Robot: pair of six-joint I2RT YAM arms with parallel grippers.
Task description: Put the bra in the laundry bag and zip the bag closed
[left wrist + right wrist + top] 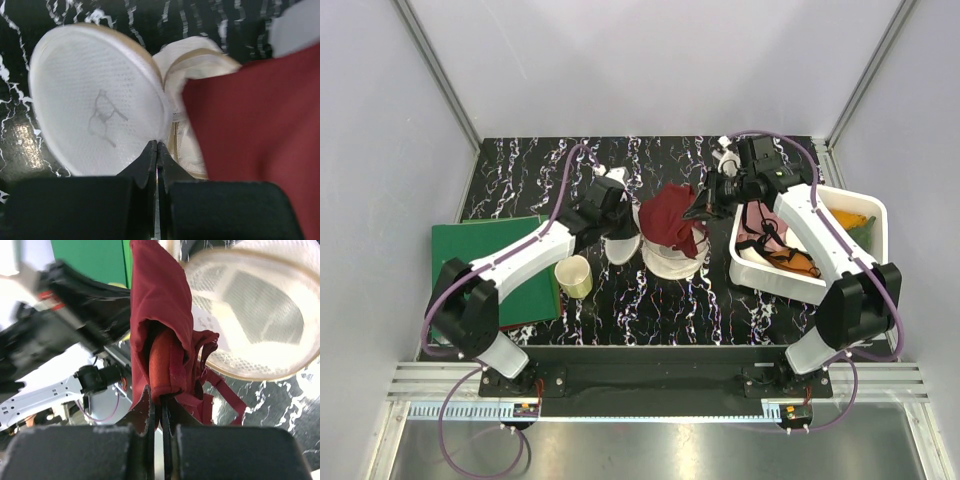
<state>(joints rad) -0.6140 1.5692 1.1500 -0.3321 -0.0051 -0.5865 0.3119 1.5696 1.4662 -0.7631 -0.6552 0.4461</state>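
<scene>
The bra (670,215) hangs bunched from the right hand (705,205), whose fingers are pressed together on a fold of the maroon fabric. It dangles directly above the laundry bag (668,262), thin straps trailing down. The laundry bag lies open in the middle of the counter (520,170), its round mesh flap tipped up on the bag's left side. The left hand (618,232) pinches that flap's rim, fingers closed tight on it. Just left of the bag stands a cream-yellow cup (574,276), and farther left lies a green mat (485,245). Right of the bag sits a white bin (770,282) holding pink and orange cloths.
</scene>
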